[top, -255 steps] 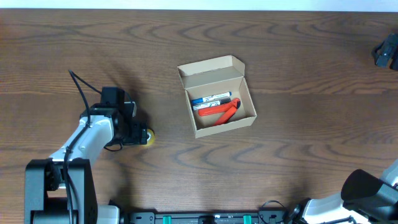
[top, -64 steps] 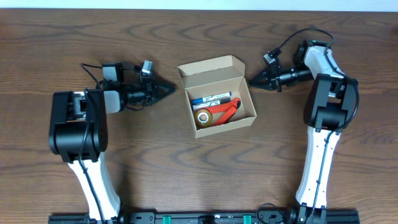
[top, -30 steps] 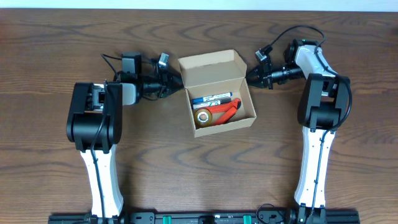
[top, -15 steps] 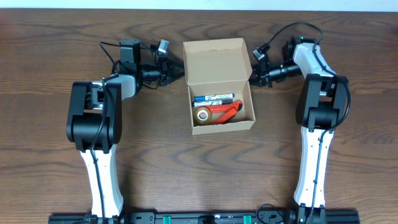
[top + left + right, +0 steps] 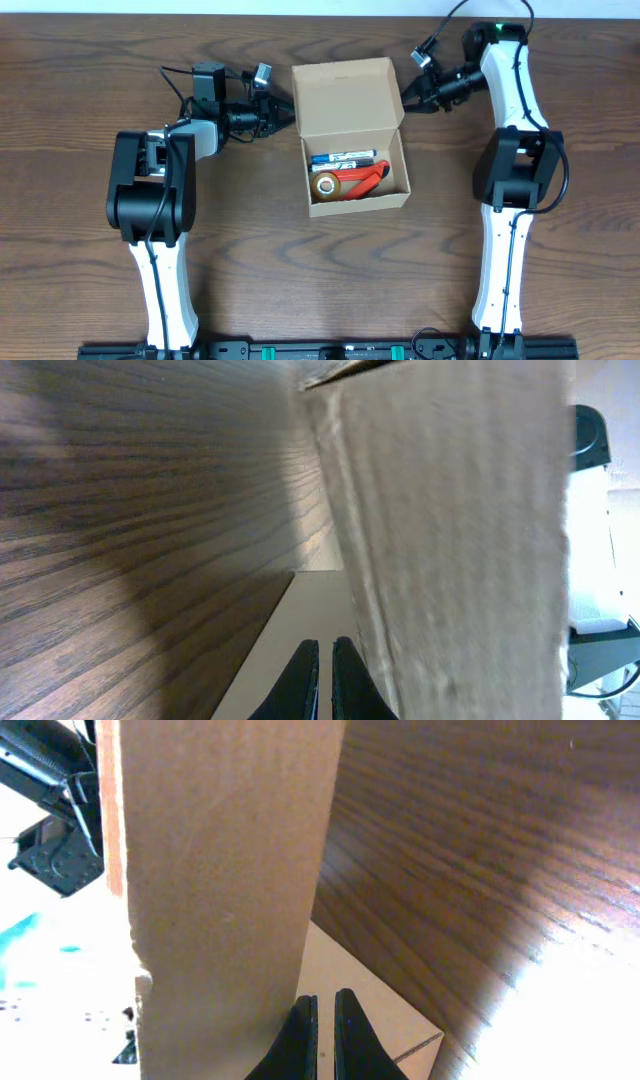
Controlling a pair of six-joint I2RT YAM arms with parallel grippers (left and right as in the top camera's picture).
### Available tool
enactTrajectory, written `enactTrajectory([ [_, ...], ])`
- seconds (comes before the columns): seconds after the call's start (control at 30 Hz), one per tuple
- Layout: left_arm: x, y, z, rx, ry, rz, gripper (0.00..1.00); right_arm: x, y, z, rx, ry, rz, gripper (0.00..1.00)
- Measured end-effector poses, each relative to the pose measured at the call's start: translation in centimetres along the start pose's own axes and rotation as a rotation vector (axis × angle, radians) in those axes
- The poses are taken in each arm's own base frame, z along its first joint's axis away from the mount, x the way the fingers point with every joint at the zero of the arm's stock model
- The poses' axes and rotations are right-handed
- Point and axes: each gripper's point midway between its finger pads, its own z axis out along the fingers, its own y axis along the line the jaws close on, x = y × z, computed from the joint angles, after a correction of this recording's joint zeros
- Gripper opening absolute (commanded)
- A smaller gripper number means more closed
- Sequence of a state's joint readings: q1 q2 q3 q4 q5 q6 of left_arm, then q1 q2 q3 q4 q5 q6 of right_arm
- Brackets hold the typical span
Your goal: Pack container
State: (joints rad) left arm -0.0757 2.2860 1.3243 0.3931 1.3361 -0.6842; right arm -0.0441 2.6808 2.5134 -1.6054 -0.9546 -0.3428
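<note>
The container is a tan cardboard box in mid-table, its flap lid raised so the plain inner face shows from above. Inside lie a blue-and-white marker, a tape roll and a red-handled tool. My left gripper is shut, its tip against the lid's left edge. My right gripper is shut at the lid's right edge. In the left wrist view the shut gripper lies along the lid. In the right wrist view the shut gripper rests beside the lid.
Dark wood table all round the box. Both arm bases stand at the near edge, left arm and right arm flanking the box. Cables trail behind the left wrist.
The lid still leans back but now shows more of its inner face from above. Both shut grippers came in against its side edges, and the right arm has shifted toward the box.
</note>
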Motion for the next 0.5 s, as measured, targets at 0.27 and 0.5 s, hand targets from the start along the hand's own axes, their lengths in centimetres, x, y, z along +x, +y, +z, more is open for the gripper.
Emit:
enactTrajectory([
  [0.27,-0.4,-1.6,-0.2,0.008,-0.007,0.036,0.06,0.3,0.7,1.3,0.026,0.036,-0.014,0.01],
  [0.5,-0.4,-1.8,-0.3,0.011,-0.004,0.038,0.06,0.2,0.6,1.7,0.050,0.043,-0.022,0.01],
])
